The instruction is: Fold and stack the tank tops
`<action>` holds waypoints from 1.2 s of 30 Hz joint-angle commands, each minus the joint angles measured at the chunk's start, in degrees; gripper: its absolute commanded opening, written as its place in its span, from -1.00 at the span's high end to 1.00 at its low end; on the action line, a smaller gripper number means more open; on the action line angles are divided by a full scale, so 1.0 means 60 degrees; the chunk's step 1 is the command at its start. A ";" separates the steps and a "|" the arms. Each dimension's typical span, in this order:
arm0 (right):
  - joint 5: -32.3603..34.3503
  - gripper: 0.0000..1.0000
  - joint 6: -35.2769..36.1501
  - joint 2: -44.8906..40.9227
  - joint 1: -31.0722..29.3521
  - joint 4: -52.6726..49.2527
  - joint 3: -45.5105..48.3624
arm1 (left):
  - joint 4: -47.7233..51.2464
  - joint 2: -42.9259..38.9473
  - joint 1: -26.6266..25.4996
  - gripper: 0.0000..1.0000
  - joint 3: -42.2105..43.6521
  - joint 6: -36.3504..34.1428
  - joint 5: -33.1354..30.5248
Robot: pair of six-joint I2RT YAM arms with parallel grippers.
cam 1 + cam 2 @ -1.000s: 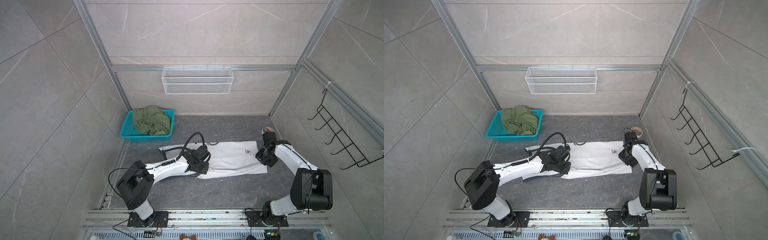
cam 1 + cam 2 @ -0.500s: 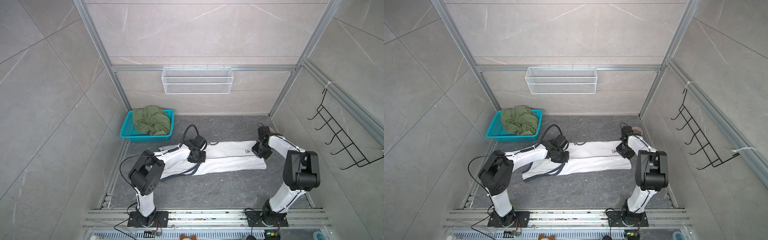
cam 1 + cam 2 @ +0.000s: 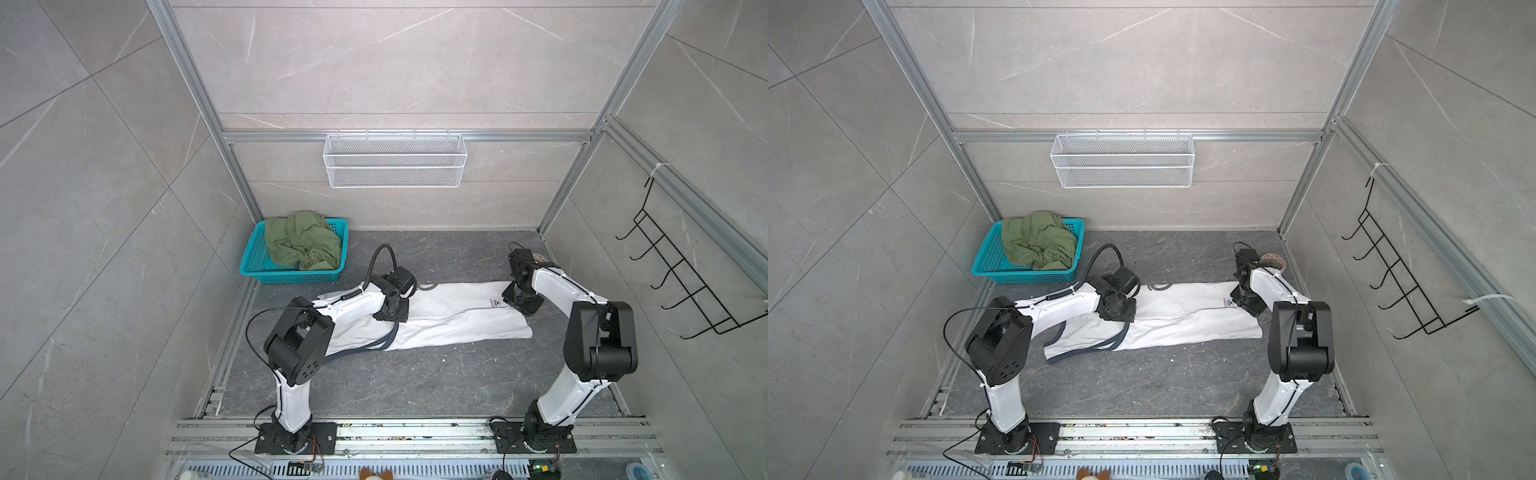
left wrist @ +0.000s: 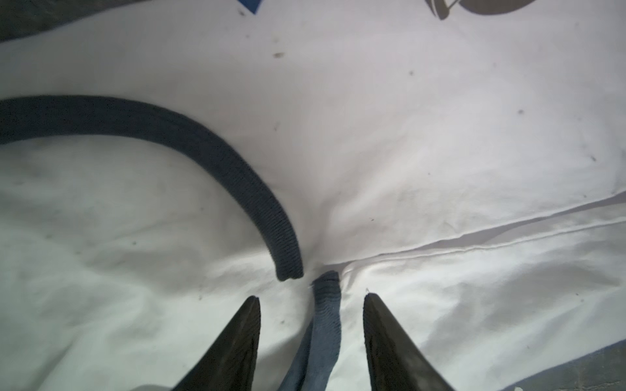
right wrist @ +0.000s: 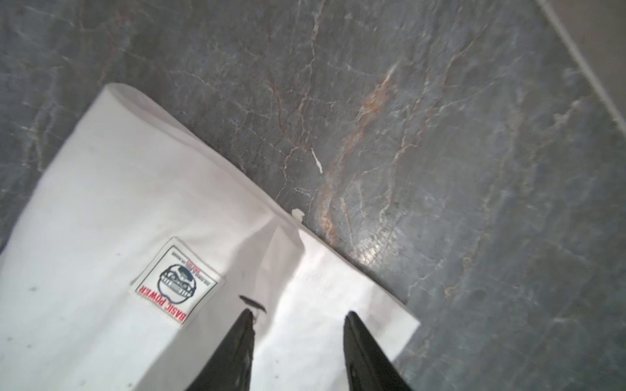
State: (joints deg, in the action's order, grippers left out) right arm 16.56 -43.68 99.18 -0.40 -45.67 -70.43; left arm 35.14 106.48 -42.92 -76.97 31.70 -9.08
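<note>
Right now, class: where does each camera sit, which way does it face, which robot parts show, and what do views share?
Top views: high in front, facing down toward the back wall; left arm and right arm whole, over the white tank top.
Left wrist: on the left arm, facing down at dark trim; left gripper open.
Right wrist: on the right arm, facing down at the label; right gripper open.
Shared: all show the white tank top.

The flat tank top (image 3: 457, 320) lies left to right across the middle of the tabletop (image 3: 415, 382). The left hand (image 4: 311, 298) is over its left part and the right hand (image 5: 298, 315) over its right end. Behind it on the left, the bunched tank top (image 3: 301, 241) lies in a basket (image 3: 291, 276). A small round thing (image 3: 1273, 261), perhaps a tape roll, sits behind the right hand.
</note>
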 commanded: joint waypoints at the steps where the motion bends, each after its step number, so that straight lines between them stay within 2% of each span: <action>1: 0.0833 0.08 0.0215 -0.0721 -0.0387 -0.0560 -0.0111 | -0.0037 -0.0959 -0.0362 -0.04 0.0164 -0.0098 -0.0917; 4: 0.0299 0.08 0.0591 -0.0875 -0.0649 0.0024 0.0134 | -0.0694 -0.1056 -0.0717 -0.01 0.0386 -0.0381 -0.0598; 9: -0.1069 0.08 0.0664 0.0009 -0.0600 0.0618 0.0130 | -0.1278 -0.0316 -0.0801 0.04 0.0206 -0.0272 0.0725; 15: -0.2147 0.11 0.0229 0.0784 0.0265 0.1213 0.0692 | -0.1605 0.0436 -0.0321 0.05 0.0395 0.0110 0.0758; 23: -0.1578 0.16 -0.0401 0.0300 0.1368 0.1147 0.1983 | -0.1831 0.0762 0.0541 0.08 0.1025 0.0444 0.0615; 31: -0.0865 0.16 -0.0547 -0.0307 0.1459 0.0764 0.2165 | -0.1794 0.0590 0.0605 0.07 0.1109 0.0346 0.0551; 34: -0.0247 0.15 -0.0602 -0.1043 0.1458 0.0457 0.2109 | -0.1607 0.0291 0.0593 0.00 0.1017 0.0190 0.0539; 36: -0.0066 0.14 -0.0449 -0.1605 0.1424 0.0332 0.2054 | -0.1395 -0.0066 0.0550 -0.13 0.0921 0.0032 0.0646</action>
State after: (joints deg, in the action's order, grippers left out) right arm 11.33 -45.84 94.80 8.01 -40.14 -58.13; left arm 22.81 109.71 -40.18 -71.53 33.01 -4.25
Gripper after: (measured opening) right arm 0.427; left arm 0.548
